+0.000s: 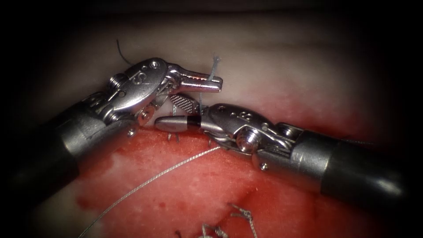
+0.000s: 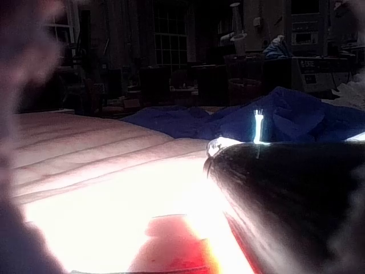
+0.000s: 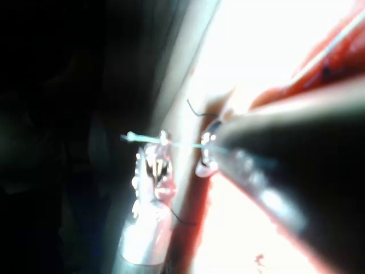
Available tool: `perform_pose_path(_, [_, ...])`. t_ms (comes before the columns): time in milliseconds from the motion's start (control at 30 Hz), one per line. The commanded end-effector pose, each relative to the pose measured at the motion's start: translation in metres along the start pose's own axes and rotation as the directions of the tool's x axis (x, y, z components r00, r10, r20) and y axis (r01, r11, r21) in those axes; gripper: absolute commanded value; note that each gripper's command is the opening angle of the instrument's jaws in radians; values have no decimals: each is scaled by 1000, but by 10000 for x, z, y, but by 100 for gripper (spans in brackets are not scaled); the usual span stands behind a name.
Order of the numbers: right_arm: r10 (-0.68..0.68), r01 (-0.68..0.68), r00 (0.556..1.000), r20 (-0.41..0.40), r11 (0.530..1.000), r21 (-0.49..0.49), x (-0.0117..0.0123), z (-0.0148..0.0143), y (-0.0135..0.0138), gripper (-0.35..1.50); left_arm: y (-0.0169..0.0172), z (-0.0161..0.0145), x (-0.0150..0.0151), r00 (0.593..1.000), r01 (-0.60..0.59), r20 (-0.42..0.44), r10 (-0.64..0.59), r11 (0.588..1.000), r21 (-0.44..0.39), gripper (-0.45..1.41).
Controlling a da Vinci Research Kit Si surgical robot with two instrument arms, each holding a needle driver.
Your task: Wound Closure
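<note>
Left tool (image 1: pixel 176 124): jaws closed, apparently pinching pale thread (image 1: pixel 214 66) beside right tool (image 1: pixel 200 90), jaws parted around it; tissue (image 1: pixel 185 185) beneath; probably knot work; needle location undetermined.

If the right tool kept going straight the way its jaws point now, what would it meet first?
Probably the left tool: the right tool points left at its wrist, close by. Depth between them is unclear; the thread stands by both.

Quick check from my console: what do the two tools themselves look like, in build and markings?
Both are dark grey round shafts ending in polished silver metal wrists with screws and pins. The left arm's tool has serrated jaw faces and an "S" stamped on its wrist; the right arm's tool has smooth rounded jaws, a black band and small stamped digits.
</note>
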Motion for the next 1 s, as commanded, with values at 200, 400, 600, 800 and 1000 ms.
perform_pose_path(200, [-31, 31, 999, 11, 1000, -3, -17, 4, -1, 86, -5, 4, 14, 1000, 6, -3, -6, 1000, -11, -45])
perform_pose_path(400, [4, -4, 1000, 9, 1000, -1, -17, 4, -4, -35, -2, 7, 14, 1000, 18, -1, -18, 1000, -23, -45])
perform_pose_path(600, [56, -56, 998, 5, 998, -4, -16, 2, -3, -35, 0, 8, 14, 1000, 18, -1, -18, 999, -32, -45])
perform_pose_path(800, [92, -92, 996, -1, 995, -35, -17, 1, -4, -35, 0, 6, 17, 1000, 29, -1, -29, 999, -42, -45])
perform_pose_path(1000, [111, -111, 994, 12, 993, -47, -21, -7, -7, -35, -2, -9, 38, 998, 57, -24, -58, 997, -49, -45])
